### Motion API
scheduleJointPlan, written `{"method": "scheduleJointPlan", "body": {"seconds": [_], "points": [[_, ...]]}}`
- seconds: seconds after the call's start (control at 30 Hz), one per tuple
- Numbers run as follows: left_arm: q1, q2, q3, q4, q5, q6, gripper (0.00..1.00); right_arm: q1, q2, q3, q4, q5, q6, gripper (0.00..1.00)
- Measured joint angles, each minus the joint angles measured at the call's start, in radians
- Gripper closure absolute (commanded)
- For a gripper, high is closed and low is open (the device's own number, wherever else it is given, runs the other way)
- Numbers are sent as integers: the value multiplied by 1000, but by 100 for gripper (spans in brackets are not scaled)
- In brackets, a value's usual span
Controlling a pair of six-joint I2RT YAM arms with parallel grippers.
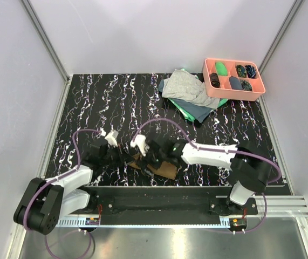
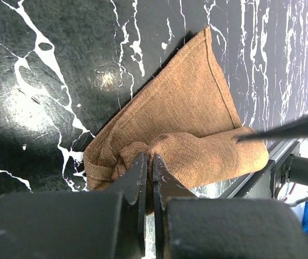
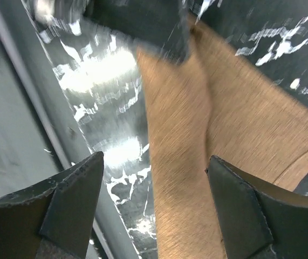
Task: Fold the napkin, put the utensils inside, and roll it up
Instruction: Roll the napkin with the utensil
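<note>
Your left end effector (image 2: pixel 149 162) is pinched tight on a bunched fold of the plain brown cloth napkin (image 2: pixel 197 118). Your right end effector (image 3: pixel 154 162) stands wide apart, straddling the napkin's rolled part without gripping it. The napkin lies partly rolled near the front edge of the black, white-veined table (image 1: pixel 116 97), between both arms.

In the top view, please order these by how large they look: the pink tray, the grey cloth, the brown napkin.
1. pink tray
2. grey cloth, only slightly smaller
3. brown napkin, clearly smallest, bunched and partly hidden
</note>
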Motion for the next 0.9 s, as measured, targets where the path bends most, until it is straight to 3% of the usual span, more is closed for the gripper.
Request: {"method": "scheduleJointPlan", "body": {"seconds": [0.23, 0.5, 0.6, 0.67, 0.73, 0.77, 0.83, 0.87, 0.9], "points": [[0, 33, 29, -31, -4, -14, 100, 142, 24, -48, 9, 246, -64, 17], [0, 55, 36, -31, -3, -18, 100, 164, 112, -41, 62, 347, -84, 26], [0, 55, 36, -31, -3, -18, 100, 155, 120, -39, 76, 333, -72, 33], [0, 55, 37, -31, -3, -18, 98, 131, 124, -38, 80, 295, -58, 44], [0, 55, 41, -37, -3, -18, 91, 97, 130, -37, 83, 245, -42, 53], [0, 55, 42, -39, -3, -18, 76, 76, 133, -37, 85, 213, -39, 55], [0, 52, 45, -44, -6, -15, 60, 35, 134, -32, 85, 148, -30, 58], [0, 49, 48, -50, -10, -10, 45, 18, 136, -31, 84, 109, -25, 61], [2, 43, 51, -61, -15, -10, 40, 2, 138, -29, 84, 72, -22, 62]]}}
